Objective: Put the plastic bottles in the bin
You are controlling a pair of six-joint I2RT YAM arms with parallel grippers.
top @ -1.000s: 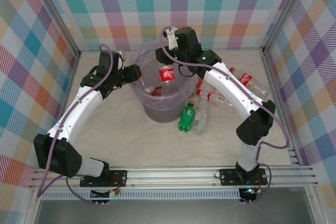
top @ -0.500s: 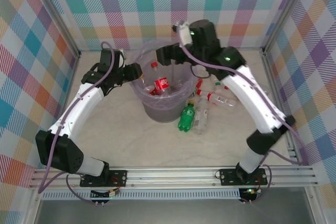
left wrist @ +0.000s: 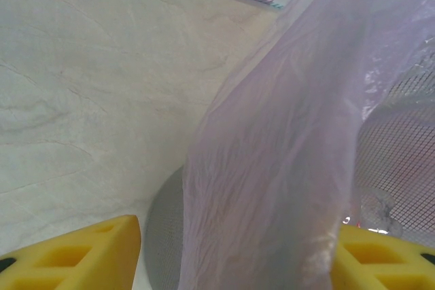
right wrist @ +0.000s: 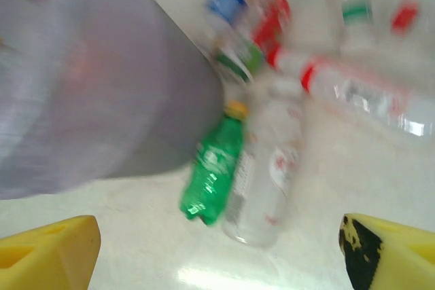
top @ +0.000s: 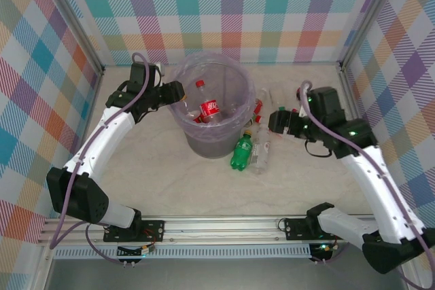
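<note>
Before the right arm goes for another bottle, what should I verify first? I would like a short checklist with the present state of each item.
1. Right end effector open and empty: ok.
2. Green bottle within view, lying beside the bin: ok.
3. Green bottle free of neighbours: not ok, a clear bottle lies against it.
4. Room in the bin: ok, the red-labelled bottle sits below the rim.
5. Left end effector steadying the bin: cannot tell, its fingers stand apart on either side of the bag.

Round grey bin with lavender bag liner (top: 212,146): upright, holding a red-labelled clear plastic bottle (top: 208,108). Green plastic bottle (top: 240,153) and clear bottle (top: 261,151): lying together against its right base. Further red-capped bottles (right wrist: 370,96): scattered behind them.
</note>
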